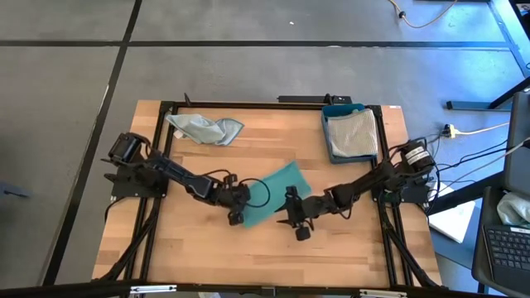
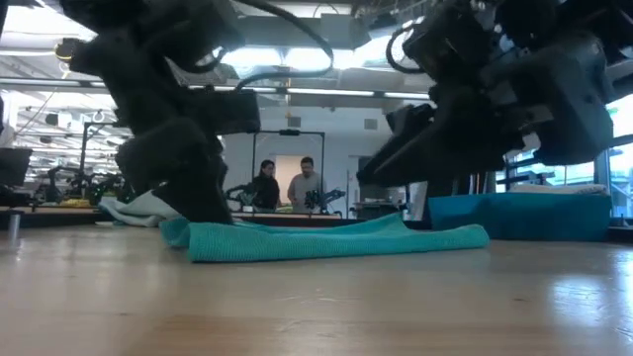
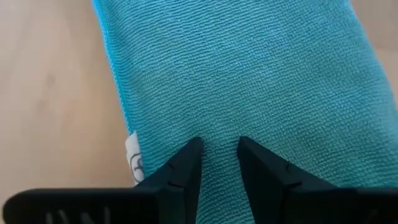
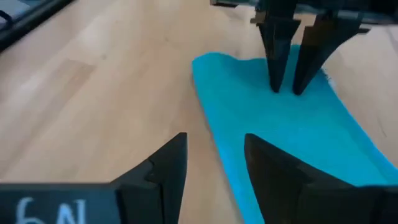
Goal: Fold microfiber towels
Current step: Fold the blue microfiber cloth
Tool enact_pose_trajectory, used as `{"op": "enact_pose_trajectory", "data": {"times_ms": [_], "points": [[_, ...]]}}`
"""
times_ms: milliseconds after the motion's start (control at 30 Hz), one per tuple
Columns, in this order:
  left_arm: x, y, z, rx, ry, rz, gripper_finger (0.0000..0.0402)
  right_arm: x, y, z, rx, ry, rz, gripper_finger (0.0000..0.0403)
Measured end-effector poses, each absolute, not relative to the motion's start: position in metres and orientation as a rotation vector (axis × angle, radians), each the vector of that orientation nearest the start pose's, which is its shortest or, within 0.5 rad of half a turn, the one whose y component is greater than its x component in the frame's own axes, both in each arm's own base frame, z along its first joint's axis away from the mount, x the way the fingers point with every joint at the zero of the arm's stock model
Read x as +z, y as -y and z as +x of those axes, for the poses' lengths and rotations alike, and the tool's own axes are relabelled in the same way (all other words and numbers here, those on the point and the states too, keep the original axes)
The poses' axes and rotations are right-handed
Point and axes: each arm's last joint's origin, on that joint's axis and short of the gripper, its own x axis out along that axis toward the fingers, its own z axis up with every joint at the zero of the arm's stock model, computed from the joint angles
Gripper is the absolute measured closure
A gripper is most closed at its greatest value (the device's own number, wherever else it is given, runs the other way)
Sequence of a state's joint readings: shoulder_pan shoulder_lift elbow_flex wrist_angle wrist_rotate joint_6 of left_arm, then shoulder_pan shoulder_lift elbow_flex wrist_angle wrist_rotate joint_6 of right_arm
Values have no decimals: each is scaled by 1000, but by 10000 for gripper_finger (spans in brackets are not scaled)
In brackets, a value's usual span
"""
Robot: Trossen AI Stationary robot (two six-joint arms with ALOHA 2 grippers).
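Observation:
A folded teal microfiber towel (image 1: 277, 192) lies flat on the wooden table's middle, and a white tag (image 3: 132, 158) shows at its edge. My left gripper (image 3: 217, 149) stands at the towel's near-left end (image 1: 238, 213), open by a narrow gap, pointing steeply down. My right gripper (image 4: 214, 146) is open and hangs slanted above the table by the towel's right side (image 1: 290, 209), touching nothing. A crumpled pale towel (image 1: 204, 128) lies at the far left. My left gripper comes at the teal towel from above, slanting down. Its two fingertips (image 4: 275, 86) stand apart on the towel's top face (image 3: 217, 124), near the tagged end. No cloth is pinched between them, and the towel lies flat on the table.
A blue tray (image 1: 331, 112) at the far right holds a folded grey towel (image 1: 352, 132). Bare wood lies along the table's near edge and left side. Two people stand far off in the room behind the table (image 2: 287, 186).

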State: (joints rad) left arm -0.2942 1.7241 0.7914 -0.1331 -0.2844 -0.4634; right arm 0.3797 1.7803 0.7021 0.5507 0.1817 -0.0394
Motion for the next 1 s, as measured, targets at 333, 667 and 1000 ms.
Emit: {"op": "enact_pose_trajectory", "data": {"times_ms": [333, 667, 1000], "points": [[124, 126, 283, 234, -865, -446, 300, 133, -163, 304, 399, -418, -426, 240], [132, 144, 285, 371, -609, -582, 300, 102, -215, 322, 334, -520, -788, 240], [133, 155, 280, 187, -719, -268, 300, 112, -229, 352, 295, -549, -831, 239]]}}
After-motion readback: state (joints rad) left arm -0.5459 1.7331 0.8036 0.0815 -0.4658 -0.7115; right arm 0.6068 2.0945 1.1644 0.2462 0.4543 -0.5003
